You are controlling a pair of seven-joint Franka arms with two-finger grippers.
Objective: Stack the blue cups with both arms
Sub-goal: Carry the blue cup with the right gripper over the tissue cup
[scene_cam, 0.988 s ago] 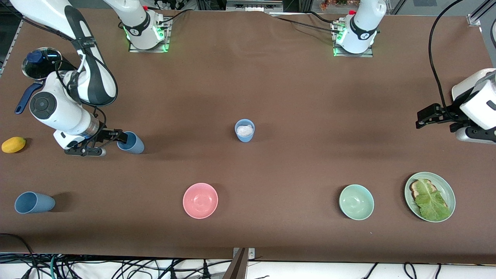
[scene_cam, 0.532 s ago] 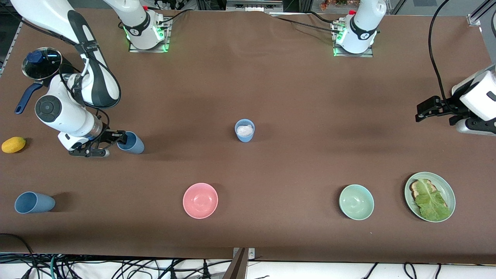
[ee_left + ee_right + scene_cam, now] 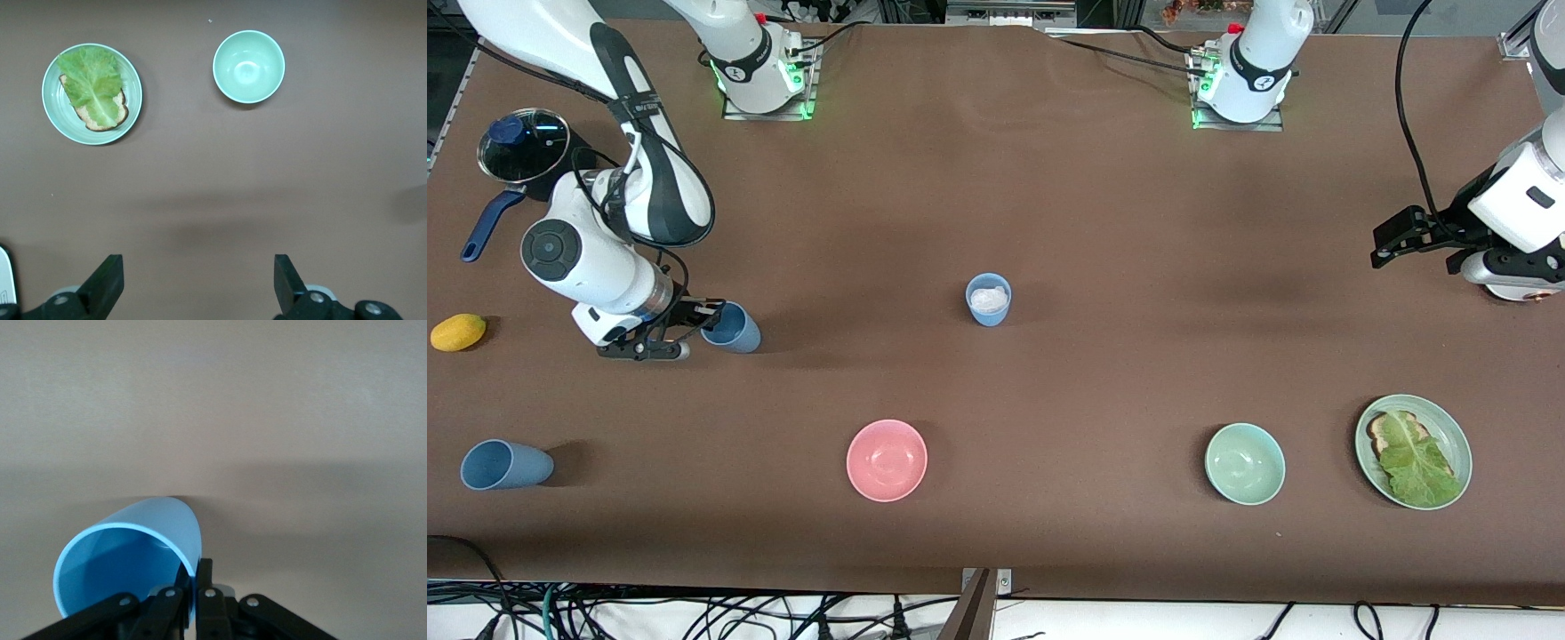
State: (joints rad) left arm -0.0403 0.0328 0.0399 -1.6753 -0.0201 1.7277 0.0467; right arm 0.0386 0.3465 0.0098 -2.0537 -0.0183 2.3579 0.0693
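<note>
While the rim of one blue cup (image 3: 731, 327) is pinched by the right gripper (image 3: 694, 322) toward the right arm's end of the table, the cup is seen lying on its side, its mouth turned to the gripper. In the right wrist view, one finger is placed inside the mouth and the other outside, so the thin wall of the cup (image 3: 130, 560) is clamped between them. A second blue cup (image 3: 504, 465) lies on its side as well, nearer to the front camera and close to the same end of the table. A third blue cup (image 3: 988, 300) stands upright near the middle of the table, and something white is seen inside it. The left gripper (image 3: 1392, 240) is held open and empty above the left arm's end of the table, and this arm is judged to be waiting. The cups are judged to be light and rather stiff plastic, with a smooth, slightly tapered wall, so a slip can be expected if only the outside is squeezed. A hold on the rim, as it is taken here, is judged to be the safer one, because the cup can be turned upright from it. The pink bowl (image 3: 887, 460) and the pale green bowl (image 3: 1245, 463) are not touched.
</note>
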